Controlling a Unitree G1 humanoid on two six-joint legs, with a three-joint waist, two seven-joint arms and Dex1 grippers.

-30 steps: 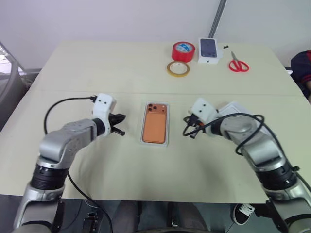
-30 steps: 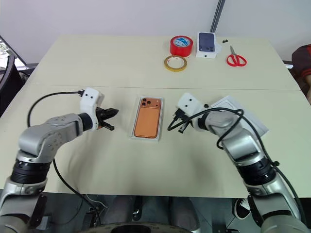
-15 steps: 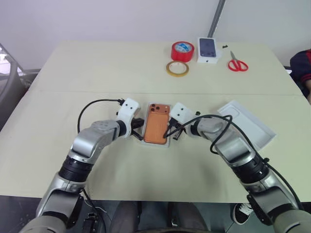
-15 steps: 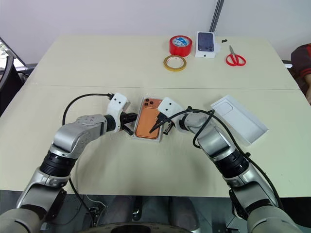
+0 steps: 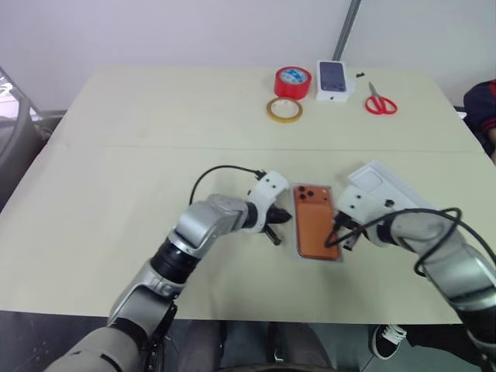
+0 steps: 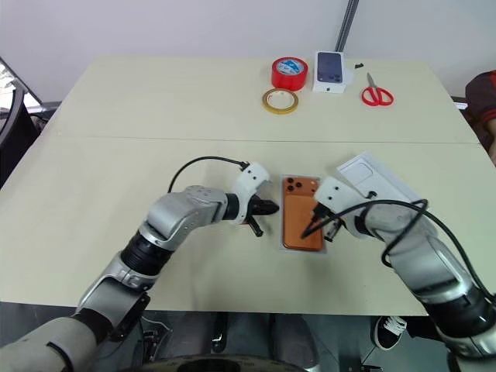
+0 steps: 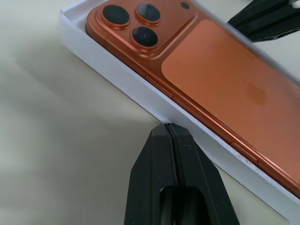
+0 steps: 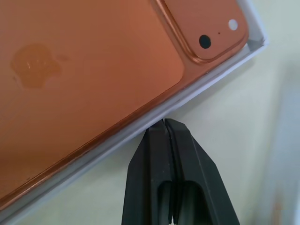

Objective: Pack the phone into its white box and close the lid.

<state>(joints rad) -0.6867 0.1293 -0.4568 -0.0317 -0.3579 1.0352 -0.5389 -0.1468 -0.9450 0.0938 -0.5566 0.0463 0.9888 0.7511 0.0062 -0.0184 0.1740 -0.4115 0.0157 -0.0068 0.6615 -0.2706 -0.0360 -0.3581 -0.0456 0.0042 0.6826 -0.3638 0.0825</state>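
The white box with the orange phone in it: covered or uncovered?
Uncovered. The phone lies bare in the white box; the lid sits apart on the table.

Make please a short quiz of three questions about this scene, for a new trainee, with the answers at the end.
1. True or false: the phone lies inside the white box with its camera lenses facing up.
2. How do the left gripper and the right gripper stand against the box?
A. both shut, one at each long side
B. both open, above the phone
C. one holds the lid
3. Fill in: the lid lies on the table, on the robot's ____ side of the box.

Key
1. True.
2. A.
3. Right.
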